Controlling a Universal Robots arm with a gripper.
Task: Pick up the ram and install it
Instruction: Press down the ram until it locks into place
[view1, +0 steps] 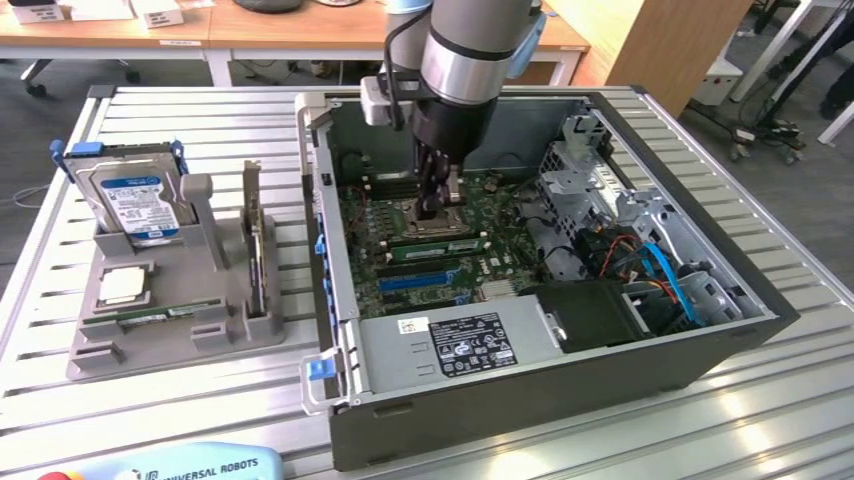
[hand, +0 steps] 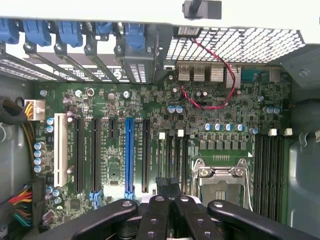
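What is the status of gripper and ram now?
Gripper shut, low over motherboard slots. One green ram stick lies in grey holder outside case. Grip on anything: unclear.

Lab: slatted bench (view1: 200, 400), desks (view1: 267, 35)

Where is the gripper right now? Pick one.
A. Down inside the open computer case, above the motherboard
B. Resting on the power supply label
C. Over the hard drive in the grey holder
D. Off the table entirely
A: the gripper reaches down into the open computer case, just above the green motherboard near the CPU socket.
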